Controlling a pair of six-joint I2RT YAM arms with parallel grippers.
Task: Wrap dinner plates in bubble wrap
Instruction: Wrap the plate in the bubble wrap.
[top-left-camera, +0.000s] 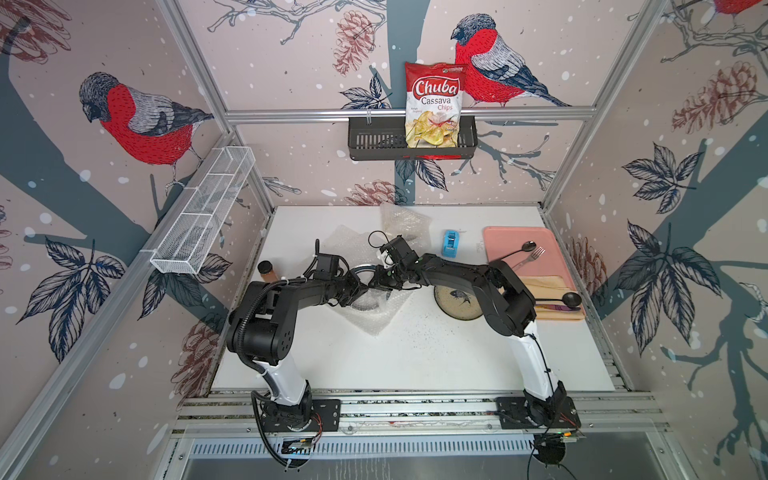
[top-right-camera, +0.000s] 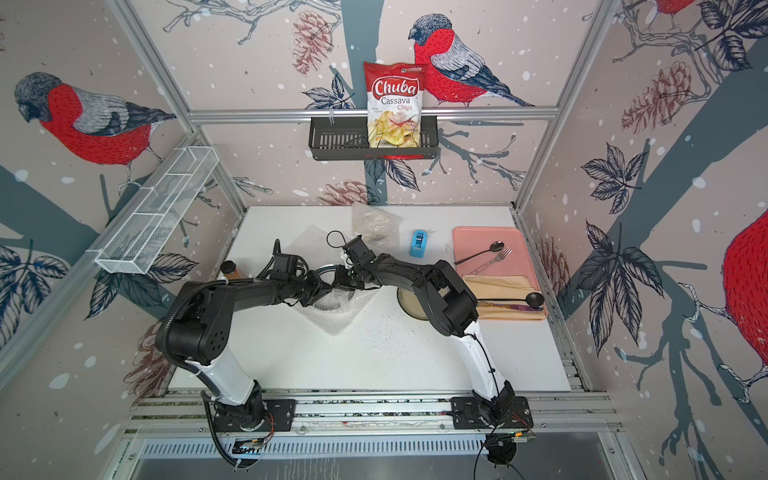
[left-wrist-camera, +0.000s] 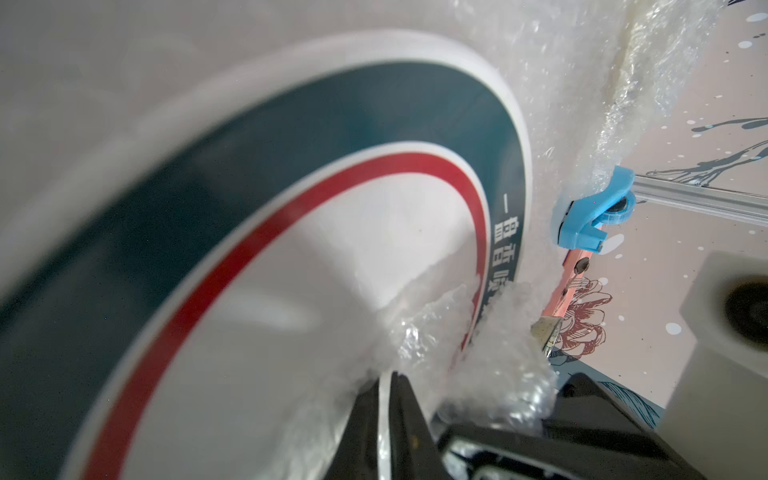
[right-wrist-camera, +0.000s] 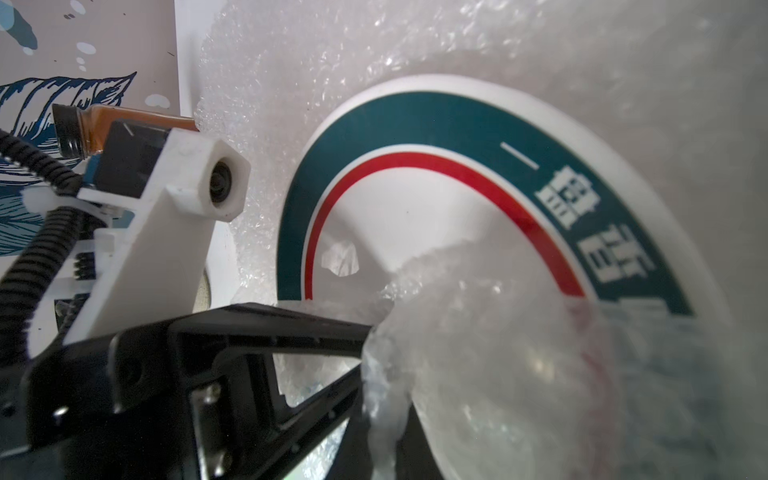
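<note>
Well to the left of the blue tape dispenser (top-left-camera: 449, 243) and somewhat nearer the robot, toward the middle of the surface (top-left-camera: 415, 357), the two hands meet over a plate (right-wrist-camera: 415, 208) with a teal band and a red ring. The plate lies on a sheet of bubble wrap (top-left-camera: 374, 322). The step in hand looks like the folding, with the sheet's edges drawn up over the plate's face. The left hand (top-left-camera: 358, 292) is pinched narrow on a bunched fold of the wrap, and the right hand (top-left-camera: 380, 283) is nipped on a fold likewise. Both wrist views show crinkled plastic clamped between dark fingers, right above the plate's inner face. Much of the teal band is bare, so I judge the wrapping roughly half done. The next move likely calls for carrying both folds across the centre until they overlap, without dragging the plate off its sheet. Nearer to the dispenser, under the right arm, the fish plate (top-left-camera: 457, 301) lies unwrapped. Beside the dispenser, toward the back wall, sits a crumpled wrap bundle (top-left-camera: 401, 220), its contents unclear.
</note>
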